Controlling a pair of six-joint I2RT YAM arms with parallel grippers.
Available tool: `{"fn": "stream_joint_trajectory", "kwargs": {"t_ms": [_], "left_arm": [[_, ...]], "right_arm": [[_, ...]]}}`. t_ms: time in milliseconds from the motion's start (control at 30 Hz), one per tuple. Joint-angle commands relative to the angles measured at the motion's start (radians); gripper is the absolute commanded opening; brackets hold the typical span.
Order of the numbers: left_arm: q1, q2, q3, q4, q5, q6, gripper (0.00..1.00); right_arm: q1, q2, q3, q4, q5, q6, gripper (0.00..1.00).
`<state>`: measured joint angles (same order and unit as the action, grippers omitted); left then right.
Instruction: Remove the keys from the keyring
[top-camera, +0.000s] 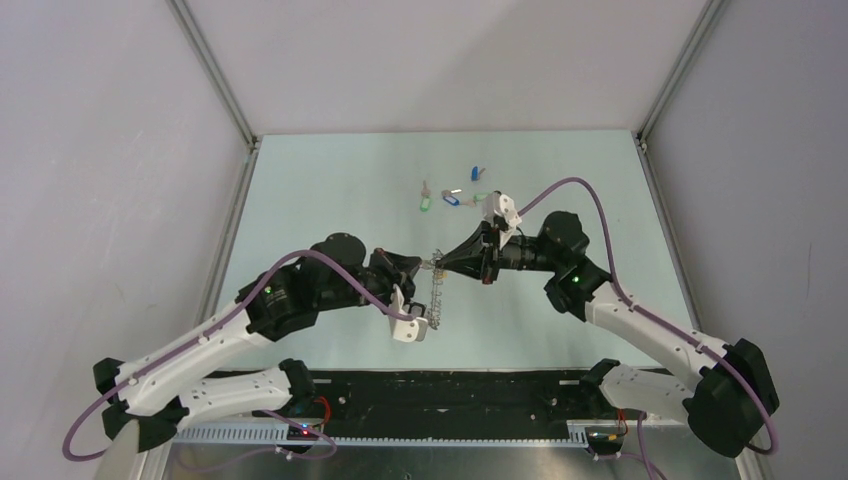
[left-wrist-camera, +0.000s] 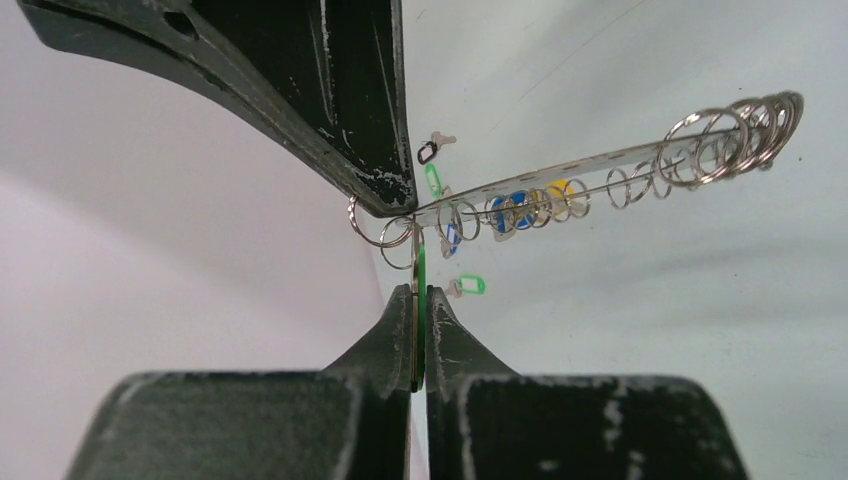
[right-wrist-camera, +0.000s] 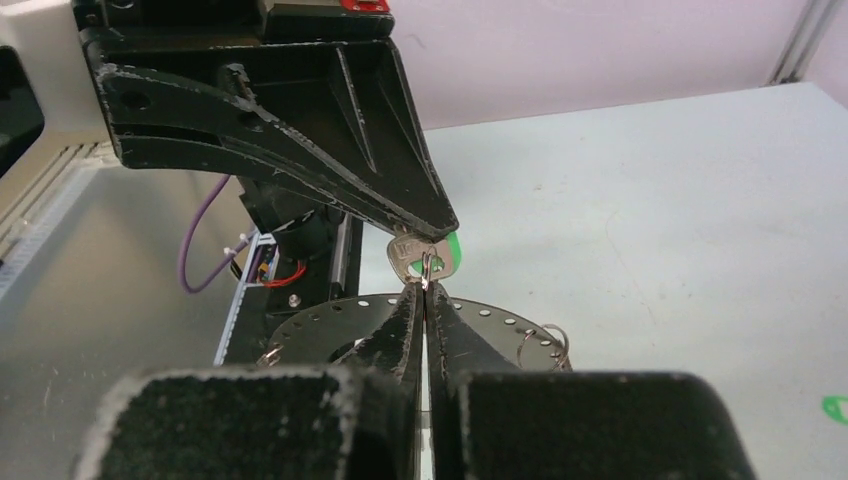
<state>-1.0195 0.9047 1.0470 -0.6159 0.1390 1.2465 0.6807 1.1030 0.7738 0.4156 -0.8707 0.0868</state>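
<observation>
Looking down from the top camera, the two arms meet nose to nose over the middle of the table (top-camera: 330, 190). The left gripper (top-camera: 425, 266) and right gripper (top-camera: 447, 264) almost touch at their tips. The keyring (top-camera: 435, 298) hangs edge-on from that meeting point toward the near side, clear of the table. Several loose keys (top-camera: 450, 197) with blue and green tags lie scattered on the table well beyond the grippers.

From the left wrist, the left gripper's fingers are pressed together on the green-tagged key (left-wrist-camera: 420, 262), the tag's thin edge showing between them. Just above, the tip of the right gripper sits at the keyring's rim. The keyring runs off to the right, edge-on, carrying many small split rings (left-wrist-camera: 700, 145), with a few blue and yellow tags on the table behind it.

From the right wrist, the right gripper's fingers are closed to a hairline gap at the keyring's rim, apparently on one of the split rings, though that contact is too small to be sure. The key's silvery head and green tag sit just above, under the left gripper's tip, and the perforated face of the keyring spreads out behind the fingers
</observation>
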Motion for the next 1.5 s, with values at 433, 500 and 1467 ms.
{"fn": "stream_joint_trajectory", "kwargs": {"t_ms": [433, 500, 1467], "left_arm": [[-0.002, -0.035, -0.023, 0.05, 0.021, -0.047, 0.0], [-0.003, -0.046, -0.02, 0.05, 0.021, -0.041, 0.0], [-0.002, -0.115, -0.007, 0.051, 0.115, 0.013, 0.0]], "right_arm": [[0.022, -0.087, -0.077, 0.142, 0.208, 0.011, 0.4], [0.018, -0.114, -0.078, 0.098, 0.196, -0.035, 0.4], [0.115, -0.01, 0.022, -0.017, 0.089, -0.344, 0.41]]}}
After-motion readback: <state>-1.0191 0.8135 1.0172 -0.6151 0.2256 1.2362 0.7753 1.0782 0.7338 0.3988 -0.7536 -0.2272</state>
